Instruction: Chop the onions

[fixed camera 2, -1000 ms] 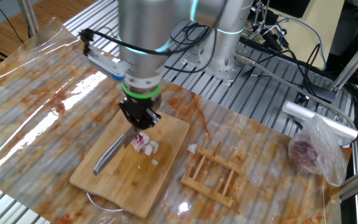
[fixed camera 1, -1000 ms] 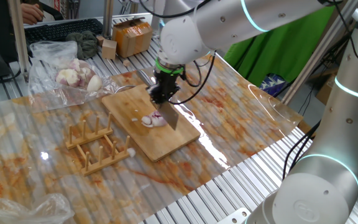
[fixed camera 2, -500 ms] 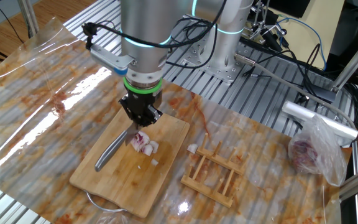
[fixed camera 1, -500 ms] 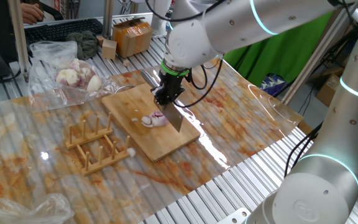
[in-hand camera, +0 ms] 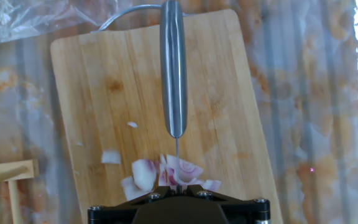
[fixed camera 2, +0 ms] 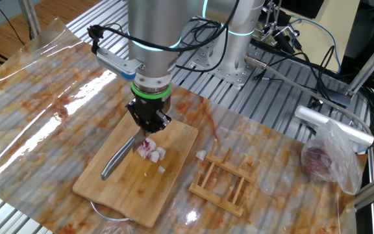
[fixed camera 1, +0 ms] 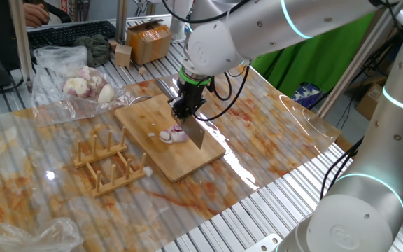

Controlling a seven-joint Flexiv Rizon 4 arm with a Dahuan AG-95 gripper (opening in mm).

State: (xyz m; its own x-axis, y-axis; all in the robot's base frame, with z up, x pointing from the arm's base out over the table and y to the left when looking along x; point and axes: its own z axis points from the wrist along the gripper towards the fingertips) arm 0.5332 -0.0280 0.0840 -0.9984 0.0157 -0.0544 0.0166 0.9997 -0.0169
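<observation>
**Knife held over the onion pile**

The bamboo board [fixed camera 1: 166,140] lies beneath the gripper [fixed camera 2: 147,123], whose fingers are clamped together on a steel knife [in-hand camera: 173,68]. Its blade meets the onions [in-hand camera: 166,174], clustered directly under the hand.

Pincer [fixed camera 2: 147,123] grips knife [fixed camera 2: 119,158] over onions [fixed camera 2: 151,151].

gripper [fixed camera 1: 187,110] with knife [fixed camera 2: 119,158] shifted slightly along the board [fixed camera 2: 128,188], knife handle at the same angle
</observation>
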